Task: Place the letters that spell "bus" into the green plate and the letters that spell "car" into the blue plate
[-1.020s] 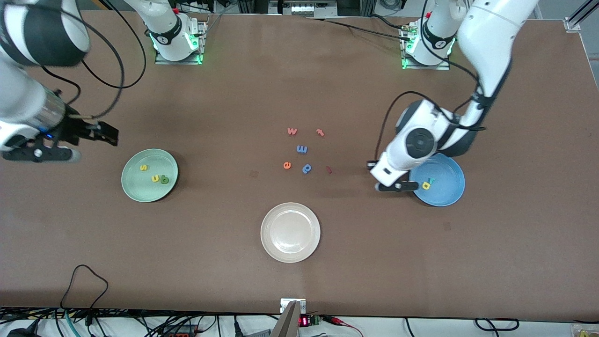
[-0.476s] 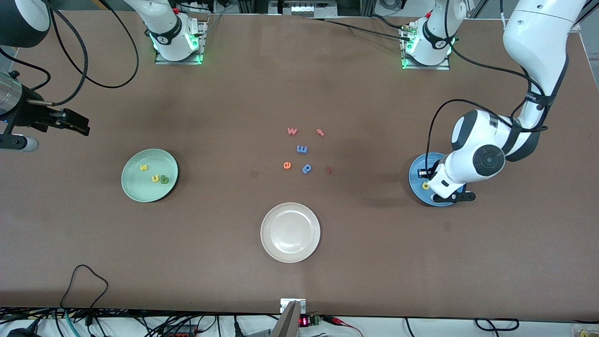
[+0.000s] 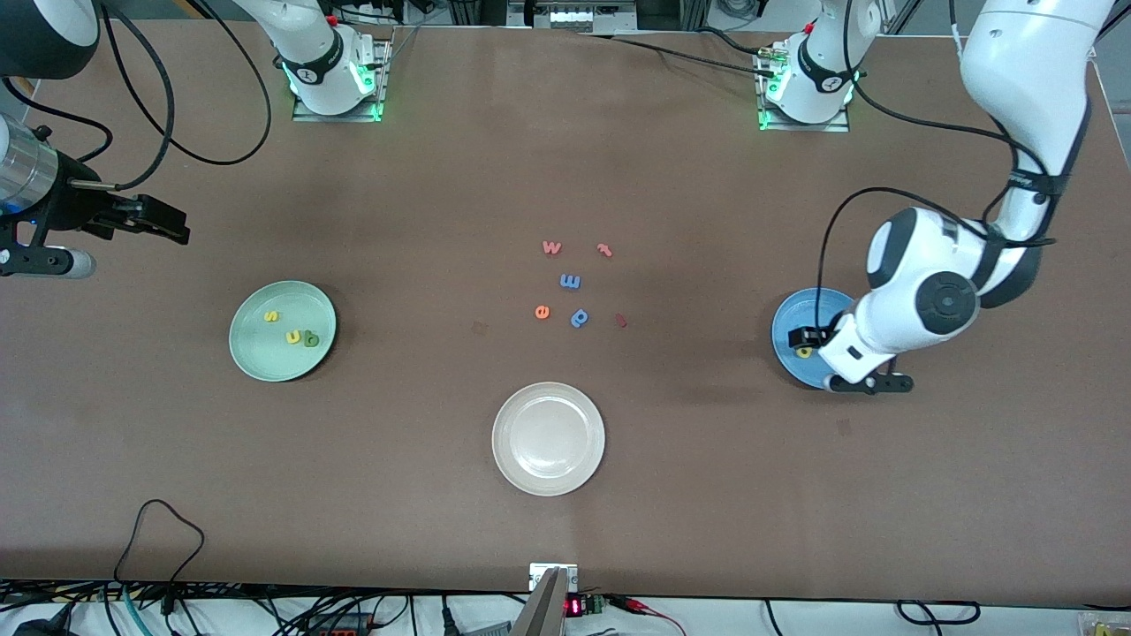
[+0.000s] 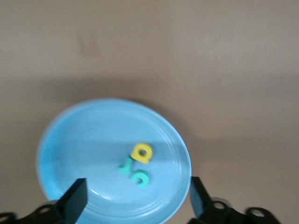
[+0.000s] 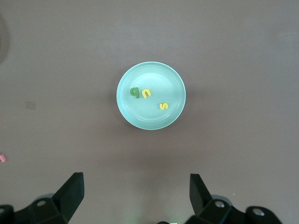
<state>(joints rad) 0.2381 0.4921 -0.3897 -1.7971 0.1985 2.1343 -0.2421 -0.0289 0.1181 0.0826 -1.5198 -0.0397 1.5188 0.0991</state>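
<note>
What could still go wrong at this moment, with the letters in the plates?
1. The left hand, open, hangs low over the round sky-blue plate; pulling away carelessly might clip its rim and scatter the small foam yellow "a", teal "c" and teal "r".
2. The right hand, open, waits above the table near the round mint-green plate; little risk there.

Much of the blue plate and its teal letters, under the left arm.
</note>
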